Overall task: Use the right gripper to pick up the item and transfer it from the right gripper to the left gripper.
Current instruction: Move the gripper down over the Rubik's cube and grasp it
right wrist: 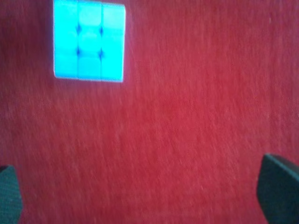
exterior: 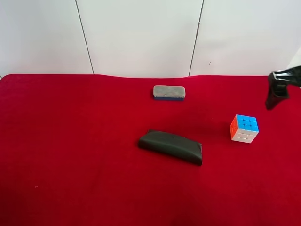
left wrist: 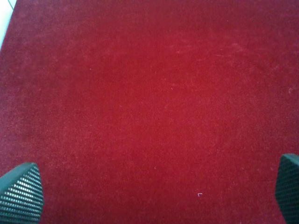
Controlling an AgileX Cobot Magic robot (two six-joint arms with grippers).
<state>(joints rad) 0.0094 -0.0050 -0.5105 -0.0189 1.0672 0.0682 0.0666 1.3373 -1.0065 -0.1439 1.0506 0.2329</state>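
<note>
Alignment first: ctr right gripper [right wrist: 145, 193] over cube [right wrist: 89, 40] before descent, jaws square to two opposite faces (wrist view is blurred). Fingers spread wide, nothing held; cube off-axis, well apart; left gripper [left wrist: 154, 191] likewise spread, empty. Surface: red cloth [exterior: 70, 155], cube resting near exterior view's right edge. Bkgd: white panelled wall [exterior: 141, 37].
</note>
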